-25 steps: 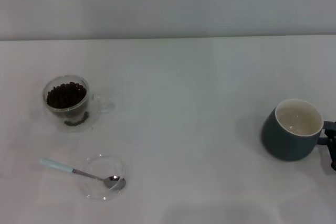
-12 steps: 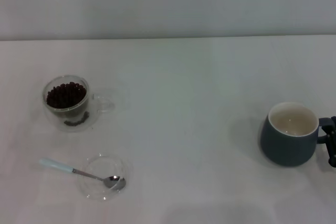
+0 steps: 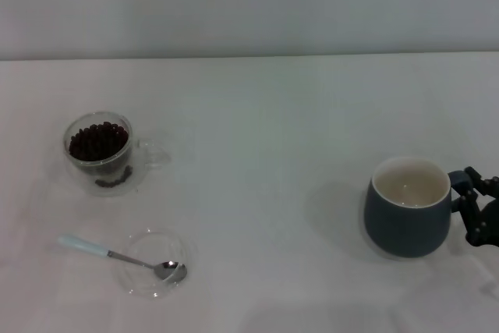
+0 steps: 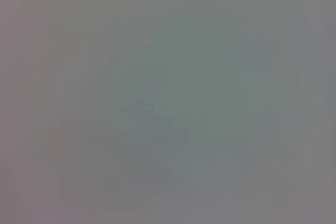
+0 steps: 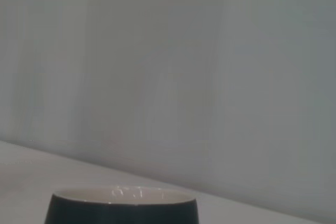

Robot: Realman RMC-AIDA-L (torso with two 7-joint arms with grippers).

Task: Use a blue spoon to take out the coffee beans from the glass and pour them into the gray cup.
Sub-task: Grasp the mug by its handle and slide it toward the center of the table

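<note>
While no brand, label or writing could be read on anything, the layout was plain from the head view. Far left on the white table (image 3: 257,115) stood the glass (image 3: 100,154), upright, holding the coffee beans (image 3: 97,141), its clear handle pointing right. Nearer the robot lay the blue spoon (image 3: 121,257), its long axis running from the pale handle at the left to the metal bowl at the right, that bowl resting in a shallow clear dish (image 3: 156,263). Well apart, at the right, was the gray cup (image 3: 408,206), held upright. The right gripper (image 3: 472,210) sat against the cup's right side, at its handle; its claw pinched it. The left gripper was nowhere in view.
</note>
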